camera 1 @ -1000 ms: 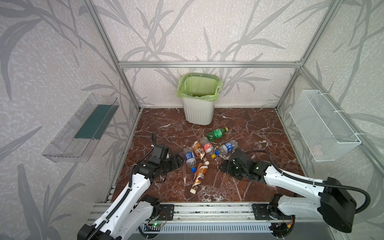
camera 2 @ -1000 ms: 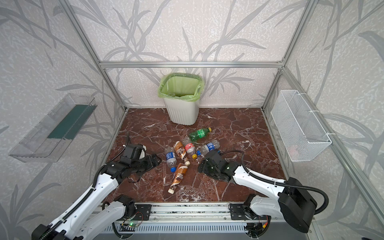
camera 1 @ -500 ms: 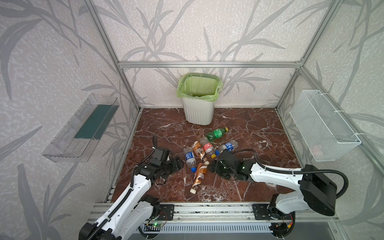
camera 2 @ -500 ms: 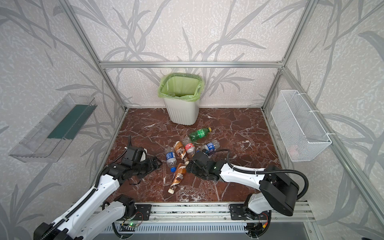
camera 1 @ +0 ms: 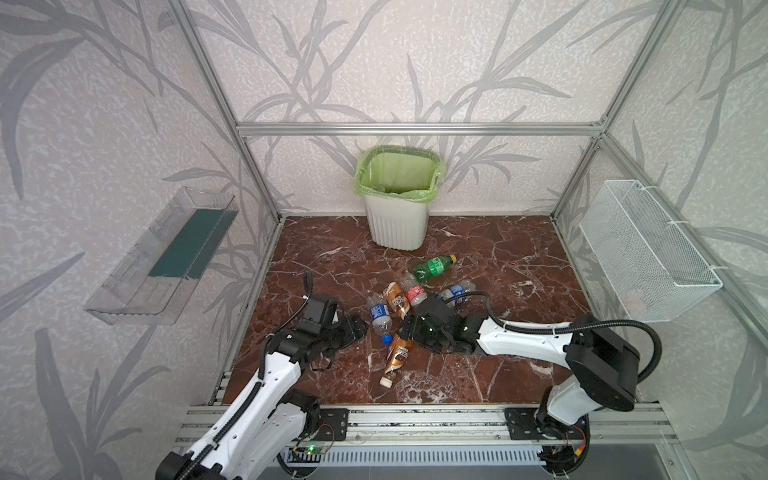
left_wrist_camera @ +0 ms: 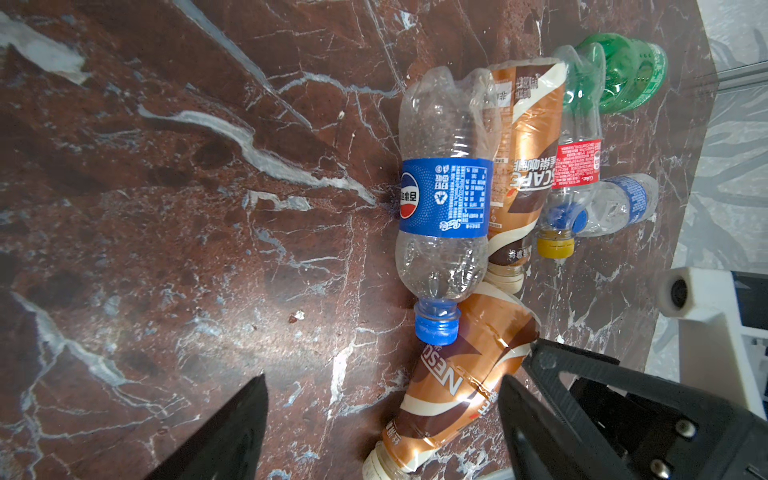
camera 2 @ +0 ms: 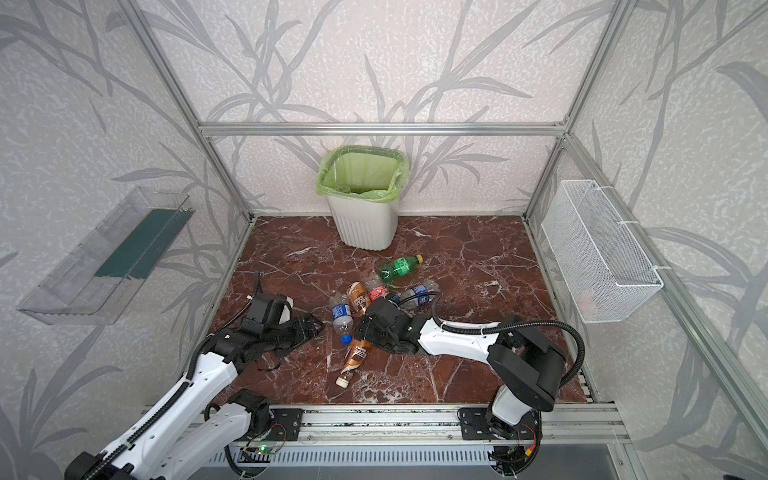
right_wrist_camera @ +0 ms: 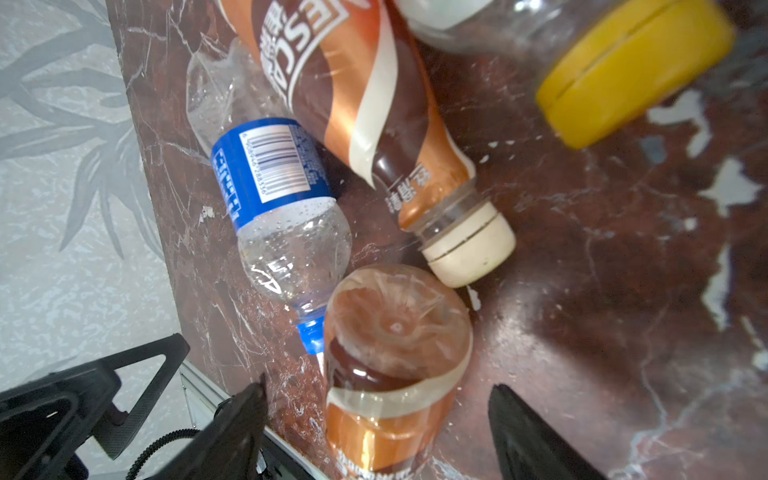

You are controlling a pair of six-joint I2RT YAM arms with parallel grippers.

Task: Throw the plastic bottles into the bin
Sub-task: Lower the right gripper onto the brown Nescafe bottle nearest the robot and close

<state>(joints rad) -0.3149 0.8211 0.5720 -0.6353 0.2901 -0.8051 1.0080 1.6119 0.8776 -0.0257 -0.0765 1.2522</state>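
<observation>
Several plastic bottles lie in a cluster mid-floor, and the white bin (camera 1: 397,224) (camera 2: 365,226) with its green liner stands behind them. The nearest is a brown-wrapped bottle (camera 1: 397,353) (camera 2: 355,357). My right gripper (camera 1: 409,332) (camera 2: 362,332) (right_wrist_camera: 378,415) is open, its fingers on either side of that bottle's base (right_wrist_camera: 395,365) with gaps. My left gripper (camera 1: 359,328) (camera 2: 316,326) (left_wrist_camera: 382,399) is open just left of the cluster, with the same brown bottle (left_wrist_camera: 457,395) ahead of its fingertips. A clear blue-labelled bottle (left_wrist_camera: 444,199) (right_wrist_camera: 274,178) lies beside it.
Behind lie a green bottle (camera 1: 432,268), a red-labelled one (camera 1: 415,291), a second brown one (camera 1: 395,296) and another blue-labelled one (camera 1: 457,291). A clear tray (camera 1: 166,257) hangs on the left wall and a wire basket (camera 1: 648,249) on the right. The two grippers are close together.
My right gripper has swung left across the floor to the near brown bottle and its jaws have widened a little. The left arm has barely moved.
</observation>
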